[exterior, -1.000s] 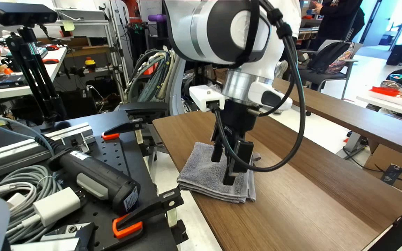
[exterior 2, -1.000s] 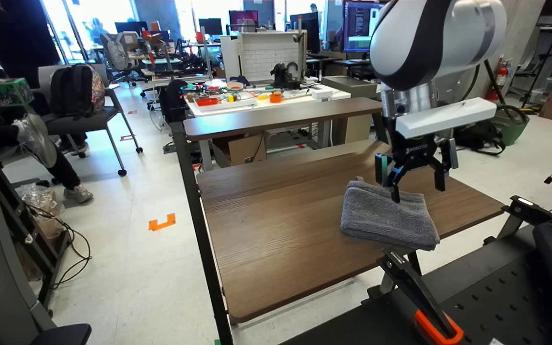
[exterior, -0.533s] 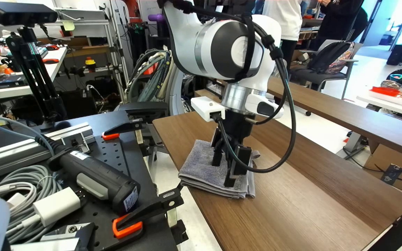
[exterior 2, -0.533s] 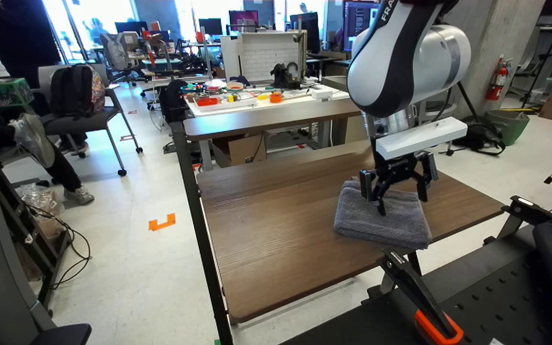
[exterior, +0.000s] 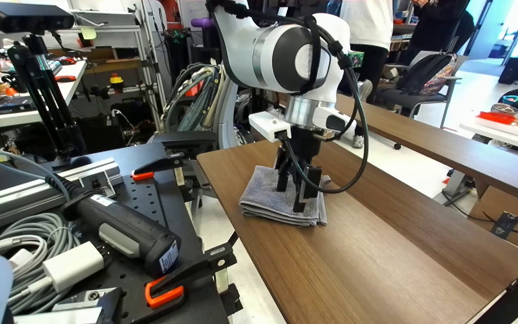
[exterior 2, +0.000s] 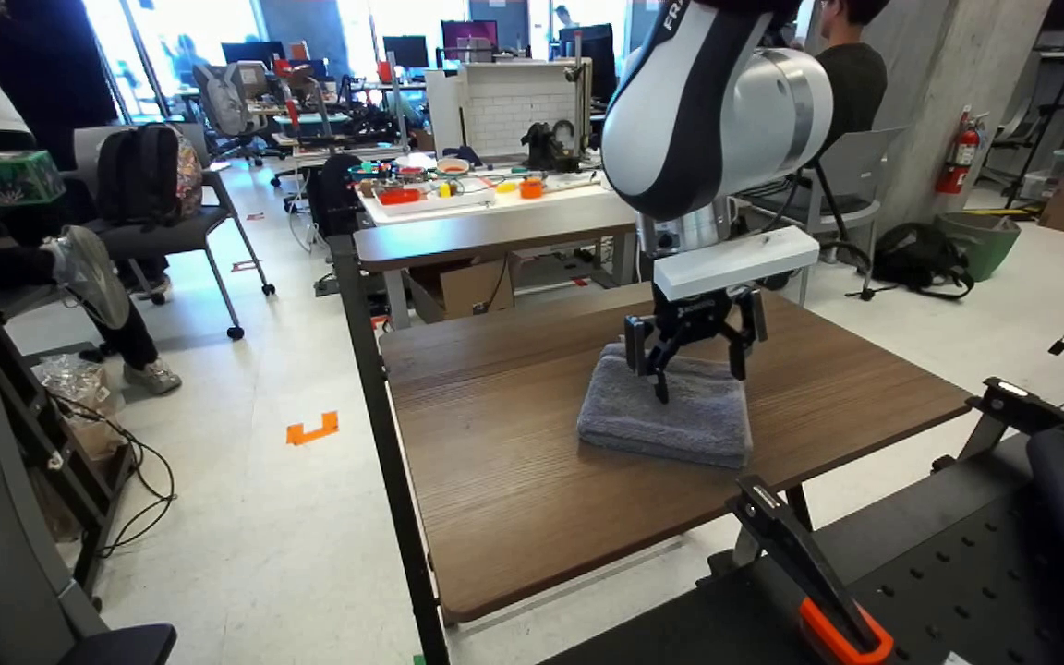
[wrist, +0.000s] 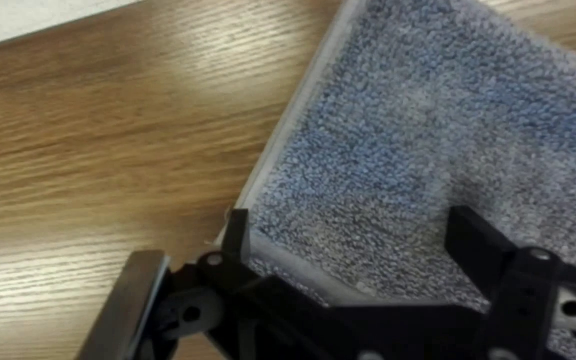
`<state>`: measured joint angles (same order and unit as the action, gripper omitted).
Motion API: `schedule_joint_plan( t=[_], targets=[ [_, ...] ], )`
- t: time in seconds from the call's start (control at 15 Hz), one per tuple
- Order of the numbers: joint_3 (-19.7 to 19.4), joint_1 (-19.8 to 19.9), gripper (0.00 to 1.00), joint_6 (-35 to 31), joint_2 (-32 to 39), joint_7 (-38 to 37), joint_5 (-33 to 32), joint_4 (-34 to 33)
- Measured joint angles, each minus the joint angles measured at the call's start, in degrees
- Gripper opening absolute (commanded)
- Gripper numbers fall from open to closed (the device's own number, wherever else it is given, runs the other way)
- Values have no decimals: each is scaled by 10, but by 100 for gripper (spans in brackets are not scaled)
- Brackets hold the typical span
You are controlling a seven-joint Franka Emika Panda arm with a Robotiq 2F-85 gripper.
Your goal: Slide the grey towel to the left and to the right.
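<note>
The grey towel (exterior: 263, 198) lies folded and flat on the wooden table (exterior: 398, 261). It also shows in an exterior view (exterior 2: 666, 427) and the wrist view (wrist: 393, 125). My gripper (exterior: 290, 199) points down over the towel, its fingers spread wide. In an exterior view my gripper (exterior 2: 699, 386) has its fingertips low on the towel's top and they seem to touch it. In the wrist view my gripper (wrist: 349, 215) has one finger (wrist: 236, 232) at the towel's corner and one finger (wrist: 475, 247) over its pile. No cloth is pinched between them.
A black bench with an orange-tipped clamp (exterior: 196, 274) and a dark handheld tool (exterior: 124, 234) stands beside the wooden table. The clamp (exterior 2: 809, 563) also shows near the table's edge. A raised wooden shelf (exterior 2: 541, 231) runs behind the table.
My gripper has lowered onto the towel. Gripper and towel have moved together, to the left in one exterior view and up the picture, away from that camera, in another. The fingers stay spread.
</note>
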<state>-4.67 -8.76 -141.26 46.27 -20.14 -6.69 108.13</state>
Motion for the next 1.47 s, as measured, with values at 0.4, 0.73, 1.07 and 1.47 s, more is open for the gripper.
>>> schedule_joint_plan(
  t=[0.4,0.73,1.07,1.47],
  targets=[
    [23,-14,100,4,38,-5,41,-89],
    [23,-22,100,30,83,-18,62,-167],
    [23,-22,100,71,128,-28,70,-235],
    [29,-29,100,89,157,-37,71,-294]
  ],
)
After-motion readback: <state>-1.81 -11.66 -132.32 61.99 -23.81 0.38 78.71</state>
